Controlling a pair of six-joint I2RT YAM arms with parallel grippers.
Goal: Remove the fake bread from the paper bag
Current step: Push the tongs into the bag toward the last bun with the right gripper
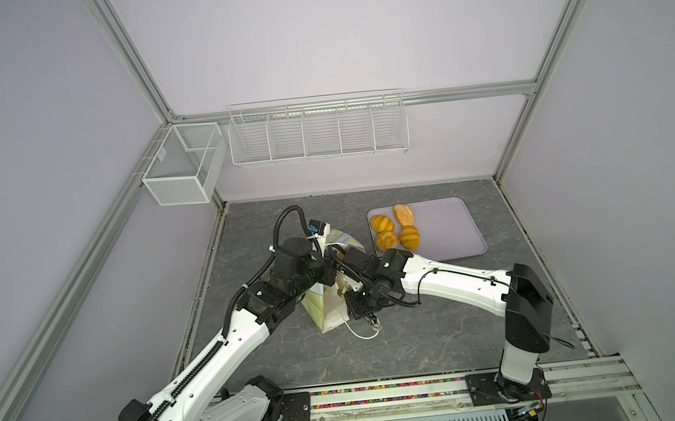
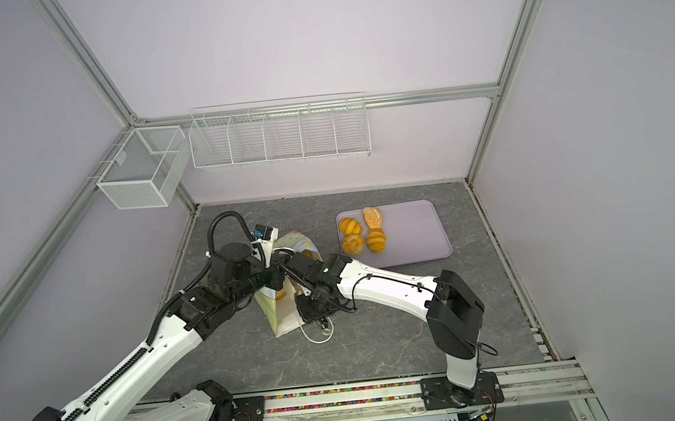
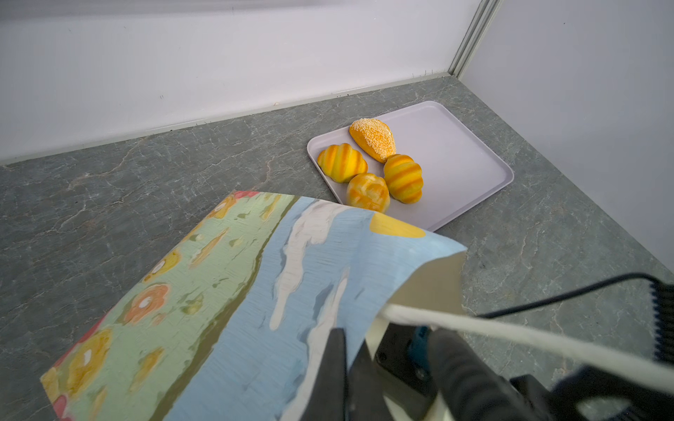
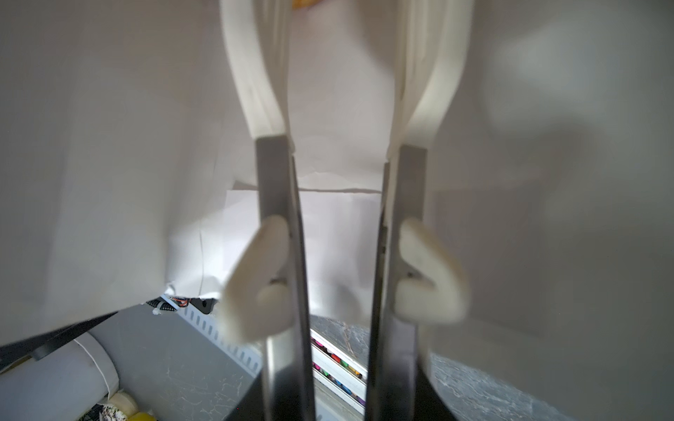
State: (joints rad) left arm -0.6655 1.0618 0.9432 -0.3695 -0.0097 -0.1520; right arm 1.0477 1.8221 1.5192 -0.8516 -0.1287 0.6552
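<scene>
Bag [image 3: 219, 291] stands tilted at the centre of the table [image 1: 422, 337], printed face up. Left gripper [image 3: 379, 339] is clamped on the bag's rim. Right gripper [image 4: 339, 73] is inside the white interior, jaws apart, nothing between them; an orange patch [image 4: 305, 3] shows deeper in. Four pieces of bread [image 1: 409, 236] lie on the tray [image 1: 445, 227], far right of the bag.

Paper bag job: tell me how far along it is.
Done: four pieces of fake bread lie on the lilac tray. In hand: the left end effector is shut on the paper bag at its rim; the right end effector reaches inside, open, nothing between its jaws. Left: an orange patch shows deeper in the bag, so at least one piece likely remains; how many cannot be told.
</scene>
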